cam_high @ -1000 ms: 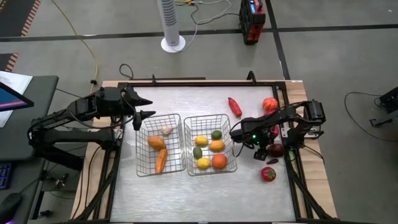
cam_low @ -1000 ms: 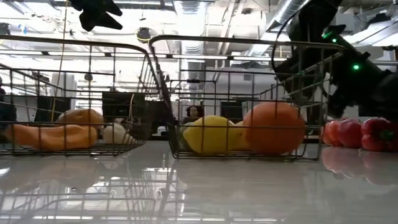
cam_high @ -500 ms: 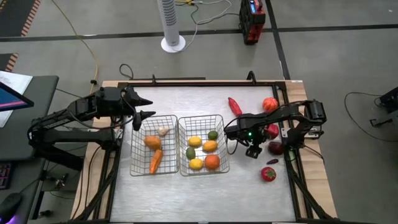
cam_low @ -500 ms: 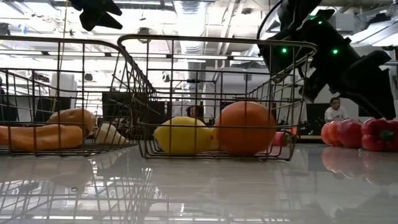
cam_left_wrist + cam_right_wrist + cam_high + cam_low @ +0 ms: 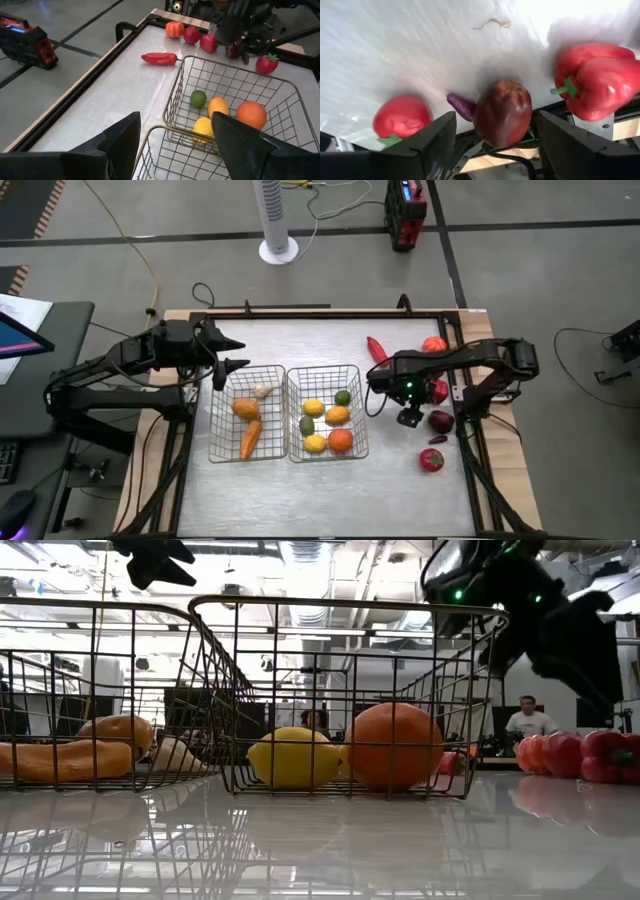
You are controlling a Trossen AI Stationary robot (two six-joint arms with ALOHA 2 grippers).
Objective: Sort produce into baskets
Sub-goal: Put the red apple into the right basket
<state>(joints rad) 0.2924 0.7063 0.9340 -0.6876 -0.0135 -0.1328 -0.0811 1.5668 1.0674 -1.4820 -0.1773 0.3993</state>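
Two wire baskets stand side by side on the table. The left basket (image 5: 218, 442) holds an orange pepper (image 5: 245, 408), a carrot (image 5: 249, 440) and a whitish bulb (image 5: 263, 390). The right basket (image 5: 362, 432) holds yellow, green and orange fruits (image 5: 340, 440). My left gripper (image 5: 232, 352) hangs open and empty above the left basket's far left corner. My right gripper (image 5: 495, 120) is open and empty, pointing down over a dark red apple (image 5: 502, 112) near the table's right edge. A red bell pepper (image 5: 592, 80) and a strawberry (image 5: 401, 117) lie beside the apple.
A long red chili (image 5: 377, 350) and an orange-red tomato (image 5: 433, 347) lie at the far right. A small purple piece (image 5: 462, 106) lies beside the apple. The table's raised frame (image 5: 462, 395) runs close behind the loose produce. A person shows beyond the table (image 5: 528, 720).
Both baskets have slid together a little toward the table's left edge, then stopped. My right arm, which was low beside the right basket's right wall, has risen and drawn toward the table's far edge.
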